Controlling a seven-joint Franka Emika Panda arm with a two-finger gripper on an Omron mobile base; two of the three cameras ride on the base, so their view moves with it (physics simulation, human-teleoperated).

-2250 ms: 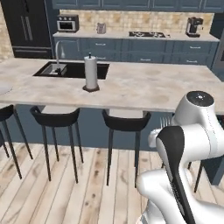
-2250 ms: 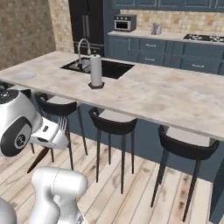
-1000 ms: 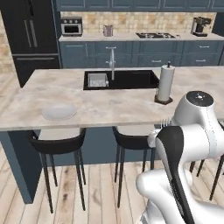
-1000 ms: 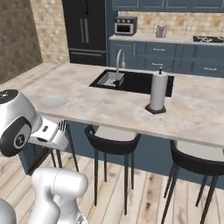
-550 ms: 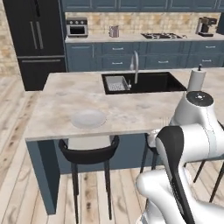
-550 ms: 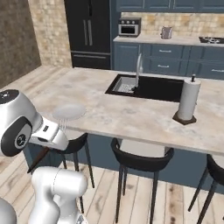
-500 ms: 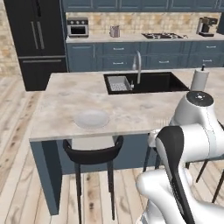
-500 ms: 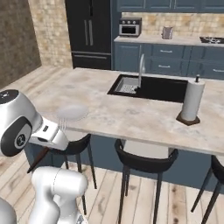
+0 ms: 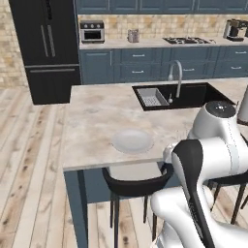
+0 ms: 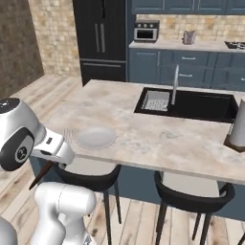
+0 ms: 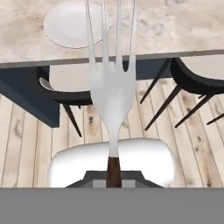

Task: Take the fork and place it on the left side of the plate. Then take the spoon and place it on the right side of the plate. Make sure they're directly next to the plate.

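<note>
My gripper (image 11: 113, 176) is shut on the fork (image 11: 110, 87), held by its dark reddish-brown handle with the pale tines pointing toward the island counter. In the right base view the fork (image 10: 65, 134) sticks out past my white hand, its tines showing against the countertop. The white plate (image 9: 132, 140) lies near the front left corner of the marble island. It also shows as the plate (image 10: 95, 137) just beyond the tines, and as the plate (image 11: 74, 24) above and left of them. The spoon is out of view.
Black bar stools (image 9: 138, 181) (image 10: 191, 198) stand under the island's front edge. A sink with a faucet (image 9: 175, 80) is set in the counter behind the plate. A paper towel roll (image 10: 238, 125) stands at the right. A black fridge (image 9: 46, 48) is at the back left.
The whole picture has shifted with the base: the island's left end and the plate now sit nearer and more central. The fork stays held in the shut gripper.
</note>
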